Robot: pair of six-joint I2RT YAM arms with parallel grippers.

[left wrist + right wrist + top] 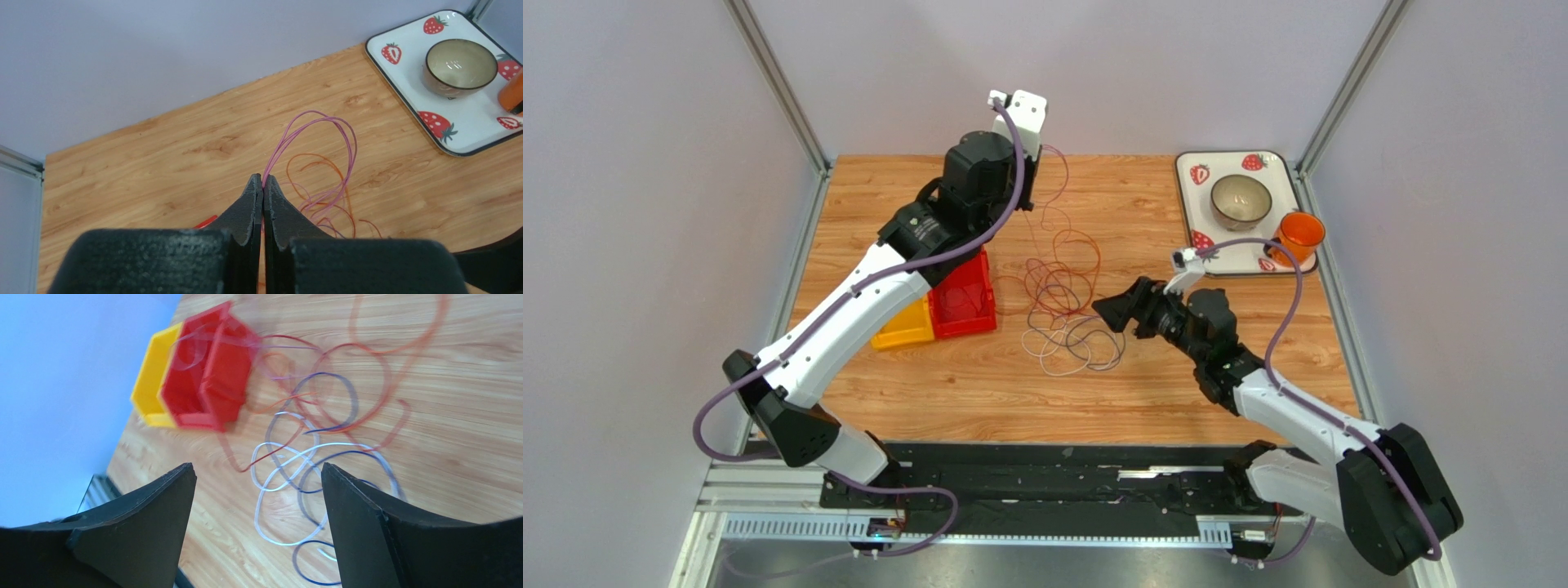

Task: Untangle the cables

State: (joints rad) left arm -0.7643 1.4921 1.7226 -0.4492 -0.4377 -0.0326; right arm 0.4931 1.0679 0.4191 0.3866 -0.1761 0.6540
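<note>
- The cables (1063, 300) lie in a loose heap on the table (891, 208), just right of the red bin (962, 294). One pink strand (334, 125) rises out of the heap.
- My left gripper (263, 182), raised behind the bin, is pinched closed on that strand.
- My right gripper (256, 478) hovers on the heap's far side from the bin, jaws spread wide and holding nothing.
- I judge these wires featherlight, limp, springy and slippery, so neighbouring loops will drag along.
- I'd grip a white loop (1063, 355) at the heap's outer edge, not the knotted middle.
</note>
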